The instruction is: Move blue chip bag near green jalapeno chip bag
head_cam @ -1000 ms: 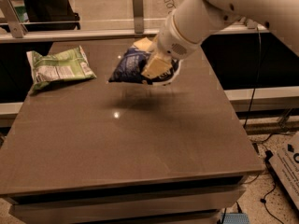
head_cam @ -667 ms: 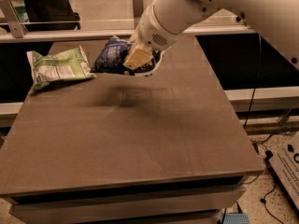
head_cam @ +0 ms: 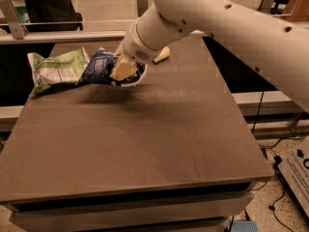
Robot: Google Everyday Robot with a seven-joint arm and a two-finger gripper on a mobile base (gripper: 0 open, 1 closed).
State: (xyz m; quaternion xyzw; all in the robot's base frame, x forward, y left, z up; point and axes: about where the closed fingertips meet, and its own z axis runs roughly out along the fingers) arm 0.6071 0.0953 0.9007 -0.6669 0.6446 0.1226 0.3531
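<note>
The blue chip bag (head_cam: pixel 102 66) is dark navy with white print and hangs just above the brown table (head_cam: pixel 145 139) at the back left. My gripper (head_cam: pixel 123 71) is shut on its right side, with tan finger pads (head_cam: pixel 121 69) pressed on it. The green jalapeno chip bag (head_cam: pixel 57 70) lies flat at the table's back left corner. The blue bag's left edge overlaps or touches the green bag's right edge. My white arm reaches in from the upper right.
A pale yellow sponge (head_cam: pixel 162 55) lies on the table behind the arm. A rail with metal posts (head_cam: pixel 10 14) runs behind the table. Cables and a dark box (head_cam: pixel 298 168) lie on the floor at the right.
My gripper has carried the blue chip bag leftward across the table, from the back middle to right beside the green bag.
</note>
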